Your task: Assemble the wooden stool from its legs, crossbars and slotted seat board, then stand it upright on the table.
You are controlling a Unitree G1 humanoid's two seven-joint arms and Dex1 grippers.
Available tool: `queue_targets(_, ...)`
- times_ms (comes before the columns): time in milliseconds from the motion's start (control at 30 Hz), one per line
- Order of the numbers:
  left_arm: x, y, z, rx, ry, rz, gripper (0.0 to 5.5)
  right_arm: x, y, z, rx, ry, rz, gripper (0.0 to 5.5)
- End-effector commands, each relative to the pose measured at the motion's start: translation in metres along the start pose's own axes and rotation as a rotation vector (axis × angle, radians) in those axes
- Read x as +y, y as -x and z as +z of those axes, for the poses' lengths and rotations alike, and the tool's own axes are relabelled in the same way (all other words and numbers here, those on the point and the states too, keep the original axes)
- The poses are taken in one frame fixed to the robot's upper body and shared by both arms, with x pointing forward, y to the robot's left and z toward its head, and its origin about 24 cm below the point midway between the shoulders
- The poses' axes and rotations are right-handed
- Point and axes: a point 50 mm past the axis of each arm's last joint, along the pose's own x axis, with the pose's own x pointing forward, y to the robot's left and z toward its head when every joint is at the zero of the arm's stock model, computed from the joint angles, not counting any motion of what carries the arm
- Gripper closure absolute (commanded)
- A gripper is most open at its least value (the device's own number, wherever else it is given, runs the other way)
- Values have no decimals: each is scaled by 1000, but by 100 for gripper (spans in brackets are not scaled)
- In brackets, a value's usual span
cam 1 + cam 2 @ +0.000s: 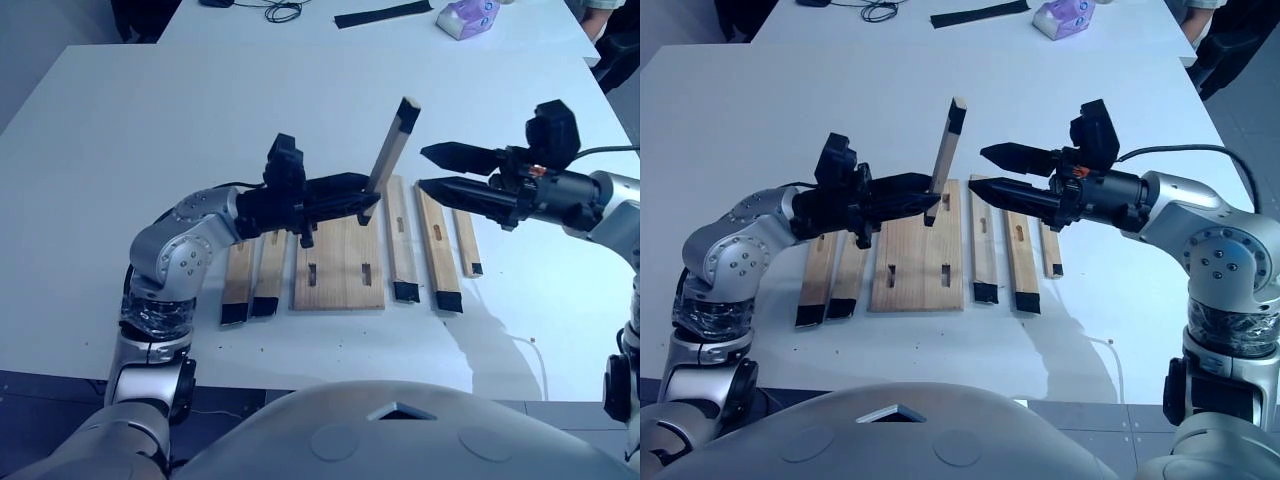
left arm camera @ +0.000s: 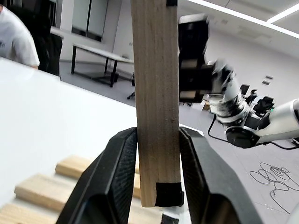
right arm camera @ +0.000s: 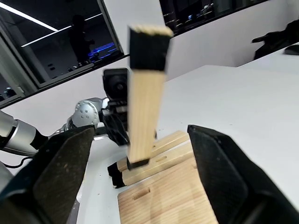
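A slotted seat board (image 1: 340, 262) lies flat on the white table (image 1: 150, 130), with wooden legs and crossbars laid alongside it on both sides. My left gripper (image 1: 371, 202) is shut on the lower end of a wooden leg (image 1: 393, 146) with black ends, holding it nearly upright over the board's far edge. In the left wrist view the leg (image 2: 155, 93) stands between the two black fingers (image 2: 114, 182). My right gripper (image 1: 428, 170) is open, its fingers pointing at the leg from the right, a short gap away. The right wrist view has the leg (image 3: 145, 112) between its fingers.
Two pieces (image 1: 250, 278) lie left of the board, three (image 1: 436, 245) to its right. On the near part of a second table sit a purple tissue pack (image 1: 467, 17), a black strip (image 1: 382, 13) and cables.
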Motion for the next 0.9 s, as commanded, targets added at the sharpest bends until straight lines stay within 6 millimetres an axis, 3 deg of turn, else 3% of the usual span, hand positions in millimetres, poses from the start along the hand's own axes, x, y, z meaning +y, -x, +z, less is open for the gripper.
queue_targets(33, 3, 3, -14, 60, 5, 23, 419, 0, -8, 1, 26, 17, 2, 181)
queue_targets(233, -8, -3, -10, 42, 42, -62, 419, 1, -10, -2, 39, 13, 14, 181)
queue_targets(467, -22, -15, 13, -33, 98, -198, 419, 6, -15, -2, 19, 4, 70, 181)
queue_targets(900, -23, -11, 3, 32, 95, -181, 419, 14, -21, 10, 19, -6, 168, 181)
